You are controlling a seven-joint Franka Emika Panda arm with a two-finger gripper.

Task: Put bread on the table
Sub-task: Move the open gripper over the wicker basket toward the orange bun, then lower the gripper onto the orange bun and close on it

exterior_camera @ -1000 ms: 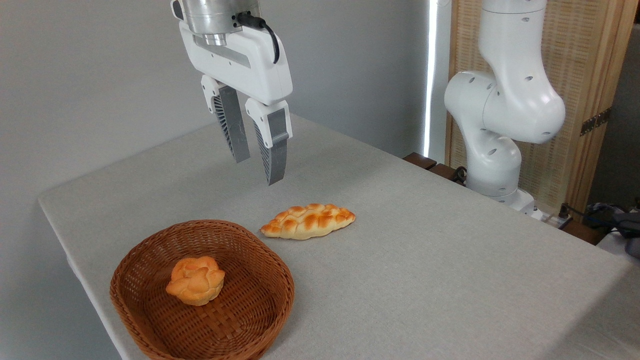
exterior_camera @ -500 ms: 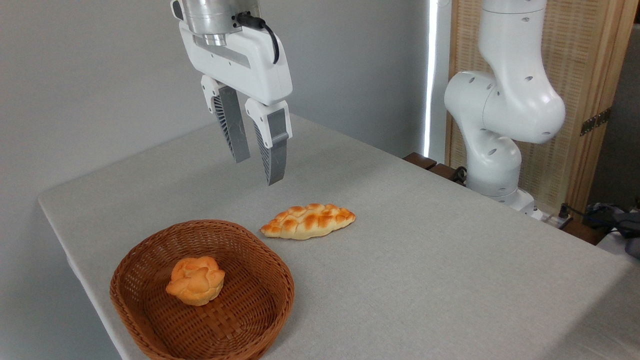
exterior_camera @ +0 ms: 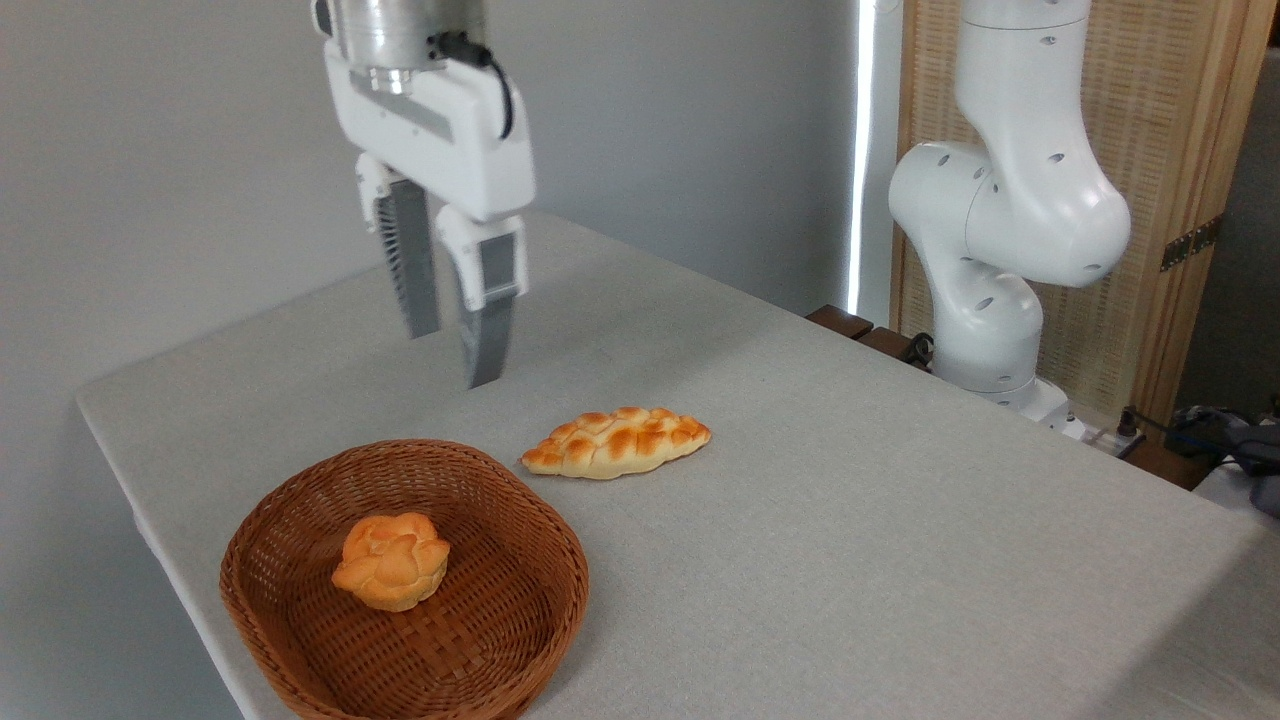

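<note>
The end effector hangs above the back left part of the bench, fingers pointing down, with a wide gap between them and nothing held. Its two ribbed grey fingers sit under a white housing with a metal flange and a black cable on top. The tips are clear of the cloth, well above it.

The bread, a small round golden-orange bun with a knotted, lobed top, lies inside the wicker basket, a little to the left of the basket's middle, resting on its woven floor. The basket stands on the bench near the front left corner. From the basket, the end effector is at about 12 o'clock and higher up, well apart from the bun.

A braided oval loaf lies flat on the cloth at about 1 o'clock from the basket, just beside its rim but not touching it. The end effector's tips are at about 10 o'clock from the loaf, near it but apart.

The robot's white base and lower arm rise at the bench's far right edge, at about 2 o'clock from the loaf, in front of a woven wooden screen. The bench is covered in light grey cloth.
</note>
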